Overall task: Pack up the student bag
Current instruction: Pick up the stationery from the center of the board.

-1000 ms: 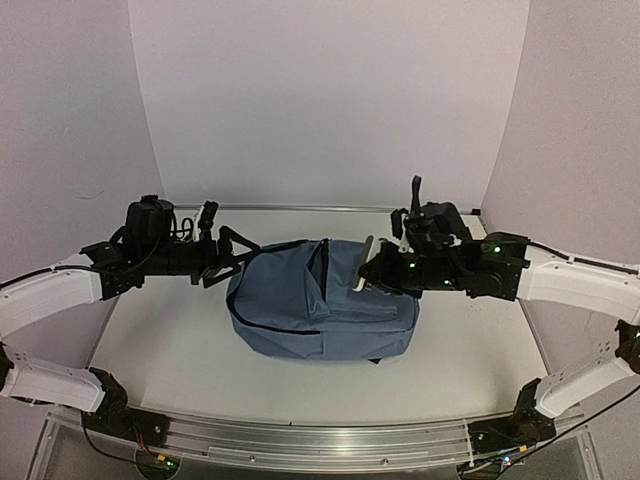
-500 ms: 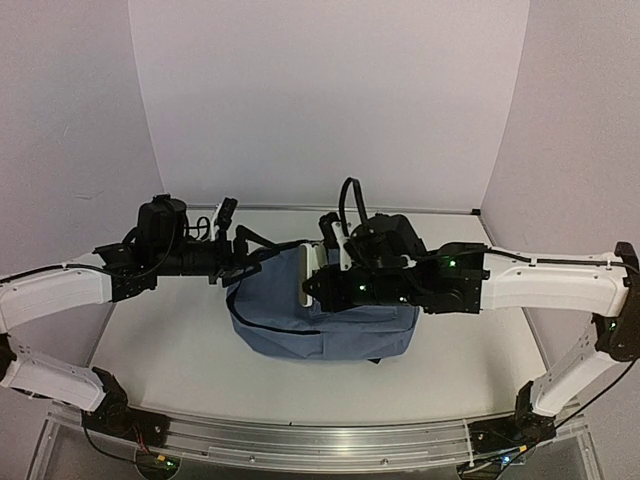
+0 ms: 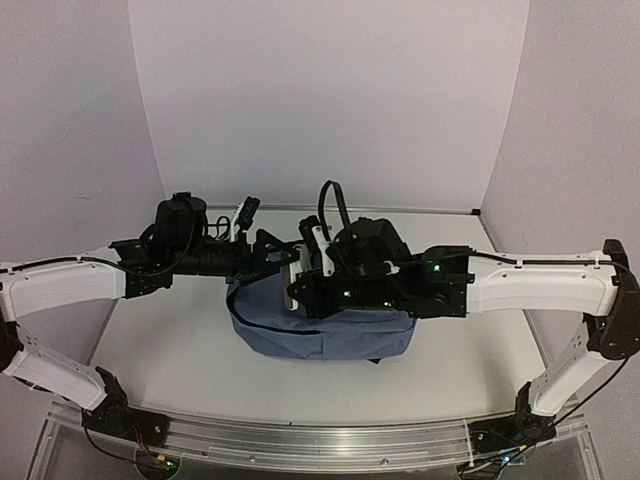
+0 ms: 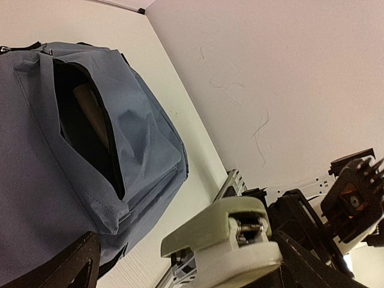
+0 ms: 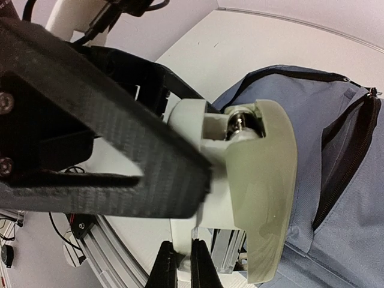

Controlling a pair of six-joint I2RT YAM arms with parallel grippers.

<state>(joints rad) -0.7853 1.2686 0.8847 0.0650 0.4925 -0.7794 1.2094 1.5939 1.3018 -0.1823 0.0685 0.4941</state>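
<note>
Top external view shows the table (image 3: 150,340) with the student bag (image 3: 330,335) lying flat at its middle and both arms reaching in over the bag's upper part. The left gripper (image 3: 268,248) hangs at the bag's top left corner, its jaws spread wide around a white and pale green object. The right gripper (image 3: 296,290), just beside it above the bag, is pinched narrow, and holds that same object. From the left wrist, the zip opening (image 4: 111,159) gapes wide. Something tan and roll-shaped (image 4: 90,111) sits inside, though it is too dark in there to name it. By my reckoning at least one item is packed, and packing the white and pale green object looks like what is next.
</note>
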